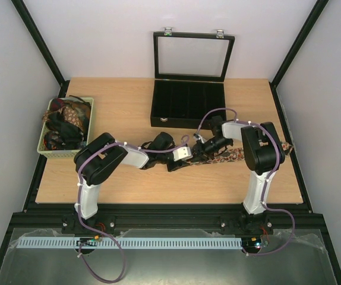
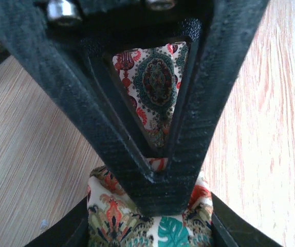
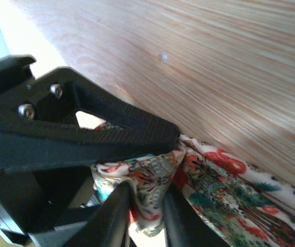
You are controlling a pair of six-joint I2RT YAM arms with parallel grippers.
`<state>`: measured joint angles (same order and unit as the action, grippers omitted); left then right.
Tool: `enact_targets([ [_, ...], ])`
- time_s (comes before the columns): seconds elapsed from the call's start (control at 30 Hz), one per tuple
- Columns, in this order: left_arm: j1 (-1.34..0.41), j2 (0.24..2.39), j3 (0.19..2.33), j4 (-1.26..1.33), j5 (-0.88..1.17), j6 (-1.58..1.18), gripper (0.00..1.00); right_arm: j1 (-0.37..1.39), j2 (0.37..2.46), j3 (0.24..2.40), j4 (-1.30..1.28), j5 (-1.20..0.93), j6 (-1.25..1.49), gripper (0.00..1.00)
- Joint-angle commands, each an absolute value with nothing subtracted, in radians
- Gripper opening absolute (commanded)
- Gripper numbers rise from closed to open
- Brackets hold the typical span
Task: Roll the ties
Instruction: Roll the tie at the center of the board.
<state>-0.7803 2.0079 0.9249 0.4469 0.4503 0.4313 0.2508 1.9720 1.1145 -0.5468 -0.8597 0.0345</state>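
A patterned tie (image 1: 242,155) with red, teal and cream print lies across the middle of the table and runs to the right. Both grippers meet at its left end. My left gripper (image 1: 193,158) has the tie's bunched end (image 2: 116,221) between its fingers, which press it from both sides (image 2: 150,231). My right gripper (image 1: 201,149) is shut on a fold of the same tie (image 3: 229,190), with its fingers close together (image 3: 145,216). Each wrist view shows the other gripper's black triangular finger (image 2: 178,170) lying over the fabric. More ties (image 1: 66,122) lie heaped in a basket.
A pale green basket (image 1: 46,148) stands at the left edge of the table. A black compartmented case (image 1: 188,101) stands at the back middle, with its glass lid (image 1: 193,56) open and upright. Black frame posts rise at the table's sides.
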Motion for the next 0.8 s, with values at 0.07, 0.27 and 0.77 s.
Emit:
enact_targets([
  [0.07, -0.777, 2.060, 0.894, 0.250, 0.393, 0.456, 0.43, 0.259, 2.007, 1.108, -0.552, -0.781, 0.034, 0.02],
  [0.27, -0.720, 2.016, 0.814, 0.398, 0.546, 0.411, 0.65, 0.233, 2.062, 1.065, -0.566, -0.722, -0.014, 0.01],
  [0.77, -0.784, 2.127, 0.829, 0.640, 0.476, 0.347, 0.52, 0.185, 2.197, 1.124, -0.626, -0.712, -0.043, 0.05],
])
